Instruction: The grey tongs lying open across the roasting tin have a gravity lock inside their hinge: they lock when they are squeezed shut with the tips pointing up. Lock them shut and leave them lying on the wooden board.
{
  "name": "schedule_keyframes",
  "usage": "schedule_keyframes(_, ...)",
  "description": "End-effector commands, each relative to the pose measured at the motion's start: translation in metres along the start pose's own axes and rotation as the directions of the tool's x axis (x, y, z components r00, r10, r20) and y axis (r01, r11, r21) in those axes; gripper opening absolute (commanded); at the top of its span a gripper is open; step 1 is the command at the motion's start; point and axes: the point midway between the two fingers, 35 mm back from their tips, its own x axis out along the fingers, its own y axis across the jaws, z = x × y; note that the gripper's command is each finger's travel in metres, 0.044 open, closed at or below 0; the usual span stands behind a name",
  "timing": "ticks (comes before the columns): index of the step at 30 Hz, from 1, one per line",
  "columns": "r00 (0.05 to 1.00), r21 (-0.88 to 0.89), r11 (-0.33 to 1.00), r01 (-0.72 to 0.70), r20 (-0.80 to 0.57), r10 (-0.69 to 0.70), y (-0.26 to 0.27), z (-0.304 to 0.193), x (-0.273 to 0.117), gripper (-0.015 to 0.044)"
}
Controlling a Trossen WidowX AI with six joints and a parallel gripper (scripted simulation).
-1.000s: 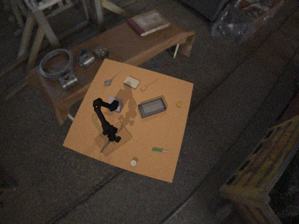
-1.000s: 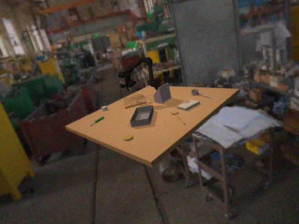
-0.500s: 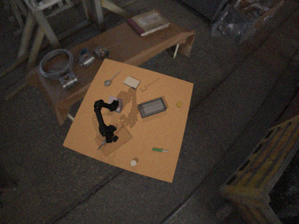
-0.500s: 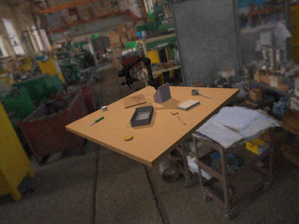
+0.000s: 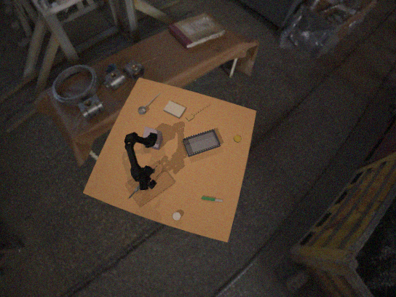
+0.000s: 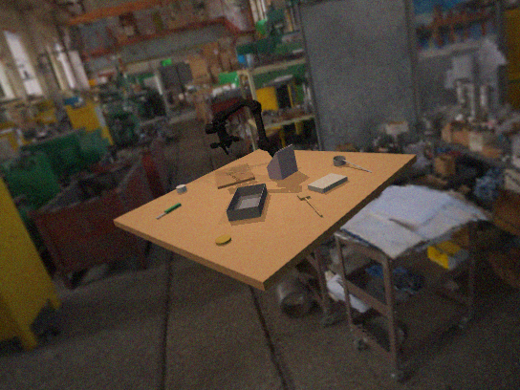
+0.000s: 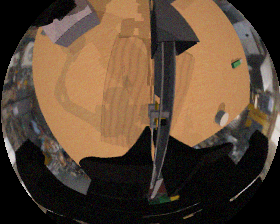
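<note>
The gripper is shut on the grey tongs and holds them in the air over the wooden board. In the wrist view the tongs run from a broad dark end at the top to a narrow end low between the black fingers. Their two arms look close together there; whether they are locked cannot be seen. In the top view one end sticks out to the lower left of the gripper. In the exterior view the tongs are too dark to tell apart from the arm. The roasting tin is empty.
A purple wedge stands by the arm's base. A pale block, a ladle, a yellow disc, a green pen and a white cylinder are around.
</note>
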Motion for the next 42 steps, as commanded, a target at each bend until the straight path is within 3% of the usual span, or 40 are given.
schedule_keyframes(1, 1.0, -0.001, 1.0, 0.0, 0.004, 0.0, -0.001, 0.001, 0.006, -0.015)
schedule_keyframes(42, 1.0, -0.003, 1.0, -0.001, 0.002, 0.001, -0.005, 0.0, 0.073, -0.015)
